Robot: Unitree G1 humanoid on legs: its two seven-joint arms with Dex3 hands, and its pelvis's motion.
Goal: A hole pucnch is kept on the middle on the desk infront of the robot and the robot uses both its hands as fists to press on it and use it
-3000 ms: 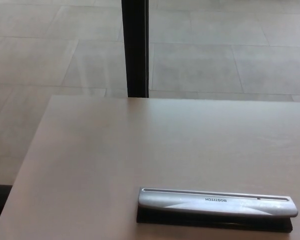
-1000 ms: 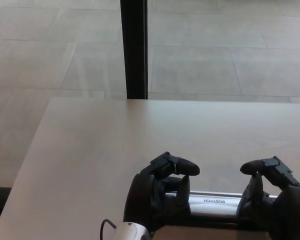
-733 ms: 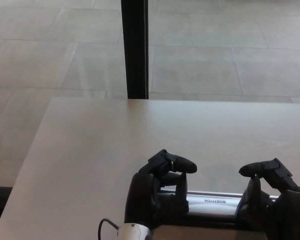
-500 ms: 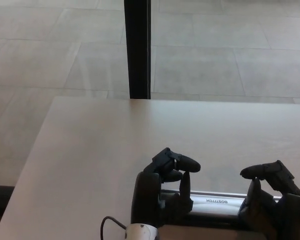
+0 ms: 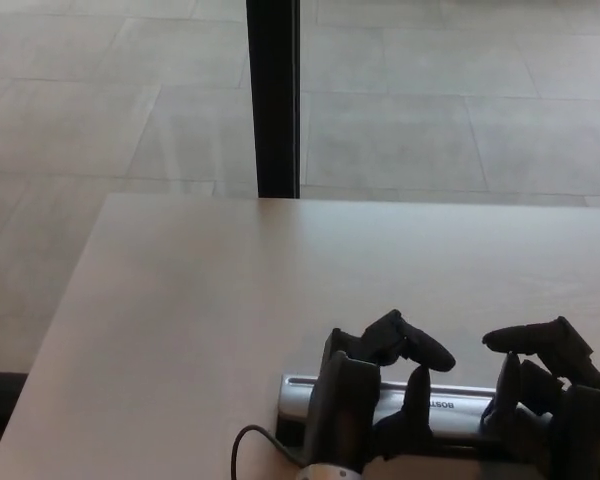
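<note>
- Hole punch [image 5: 450,403]: your silver bar lies flat at the near edge of the desk [image 5: 230,300], its left end just clear of the fingers
- Left hand [image 5: 375,400]: you have it bent into an open pinch, resting on the punch's left part
- Right hand [image 5: 545,395]: likewise in an open pinch, over the punch's right end
</note>
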